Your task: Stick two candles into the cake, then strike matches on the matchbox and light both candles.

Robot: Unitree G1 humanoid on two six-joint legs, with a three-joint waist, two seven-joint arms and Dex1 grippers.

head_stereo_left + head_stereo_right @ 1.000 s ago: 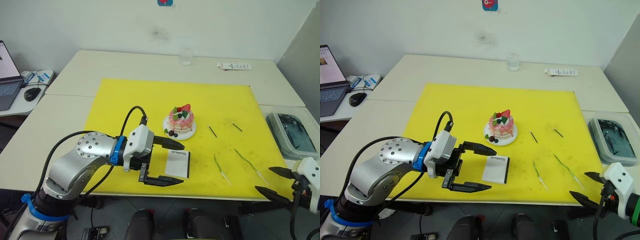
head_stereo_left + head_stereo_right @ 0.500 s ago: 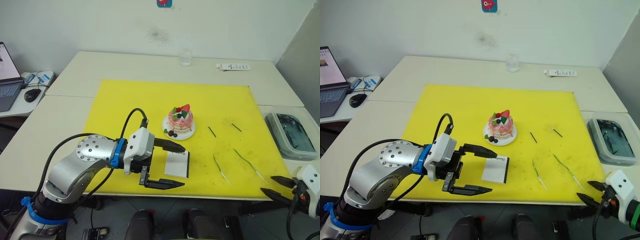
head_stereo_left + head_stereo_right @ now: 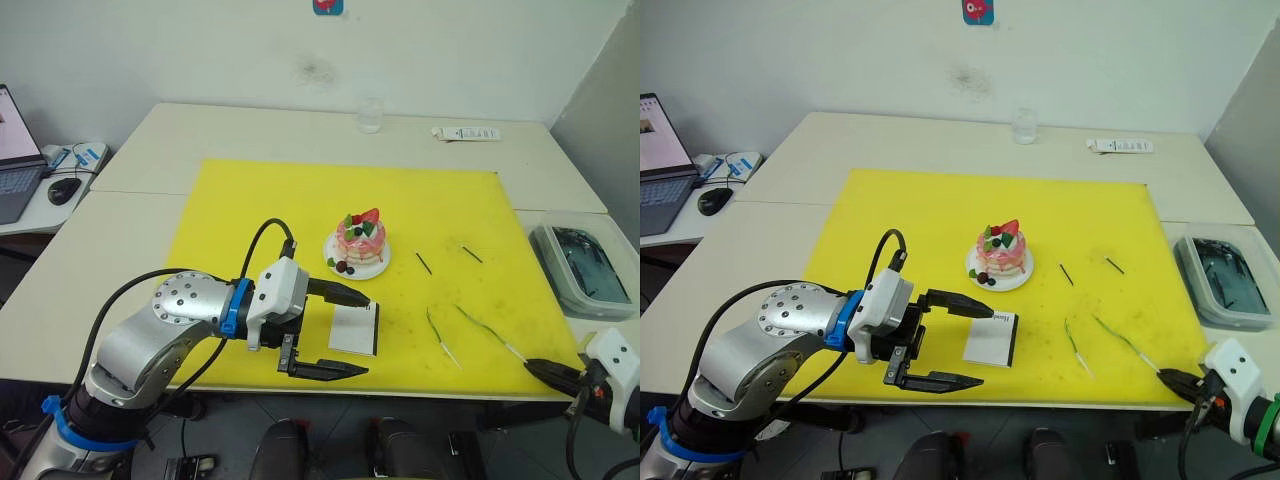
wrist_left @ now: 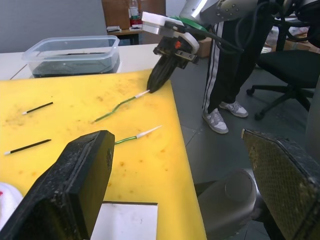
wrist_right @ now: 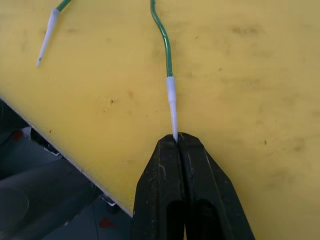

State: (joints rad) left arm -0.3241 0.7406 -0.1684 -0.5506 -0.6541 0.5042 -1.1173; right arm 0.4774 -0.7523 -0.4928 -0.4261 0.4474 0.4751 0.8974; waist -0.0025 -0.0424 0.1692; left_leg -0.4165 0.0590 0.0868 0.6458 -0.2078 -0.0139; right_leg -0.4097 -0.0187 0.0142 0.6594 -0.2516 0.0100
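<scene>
**Right gripper pinching candle tip at mat edge**

Right wrist view: right gripper (image 5: 177,139) fingers pressed together on the pale tip of one candle (image 5: 167,70), which lies on the yellow mat (image 3: 260,200); head views leave this contact unclear. Second candle (image 3: 441,338) lies beside it. Left gripper (image 3: 345,332) hangs spread wide over the matchbox (image 3: 354,329), empty. Cake (image 3: 360,243) stands mid-mat, bare of candles.

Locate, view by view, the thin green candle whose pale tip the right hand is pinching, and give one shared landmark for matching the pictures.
Left eye view: the thin, curved green candle lies near the yellow mat's near right corner, its pale tip in the right hand.
Right eye view: same spot.
Left wrist view: mid-picture, below the clear plastic tub.
Right wrist view: centre, running up from the shut fingertips.
Shared landmark: the second green candle lying beside it.
</scene>
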